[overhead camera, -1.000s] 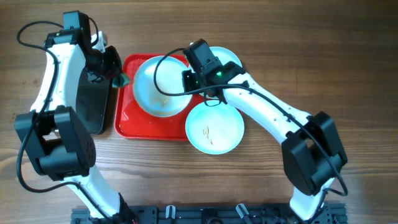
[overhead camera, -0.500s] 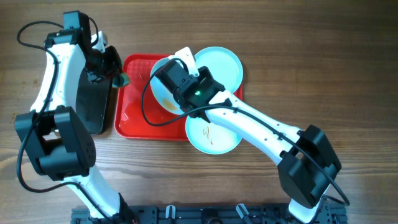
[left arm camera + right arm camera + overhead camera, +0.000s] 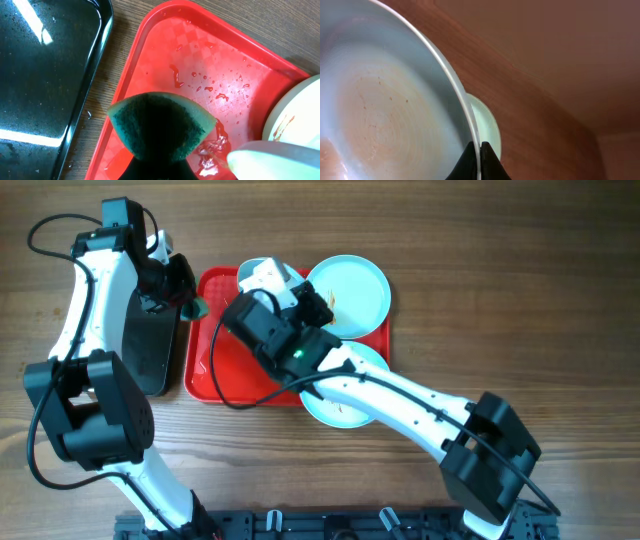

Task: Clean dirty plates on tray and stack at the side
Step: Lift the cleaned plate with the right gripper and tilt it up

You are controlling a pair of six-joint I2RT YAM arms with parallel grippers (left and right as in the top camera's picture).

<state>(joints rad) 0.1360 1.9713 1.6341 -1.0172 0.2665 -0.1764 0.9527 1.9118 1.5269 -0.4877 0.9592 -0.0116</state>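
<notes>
We lift and tilt plate (image 3: 390, 100), rim pinched in right gripper (image 3: 479, 161), over tray (image 3: 210, 50), sponge (image 3: 162, 125) clamped in left gripper (image 3: 158, 166). Scrubbing comes next, we judge.

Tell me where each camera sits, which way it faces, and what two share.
Overhead: fixed above the table, looking down at the red tray, black tray and both arms.
Left wrist: on the left arm, looking down at the red tray's wet corner; left pincer holds a sponge.
Right wrist: on the right arm, looking along a plate clamped at the rim by the right pincer.
Shared: overhead and left wrist both show the two trays.
</notes>
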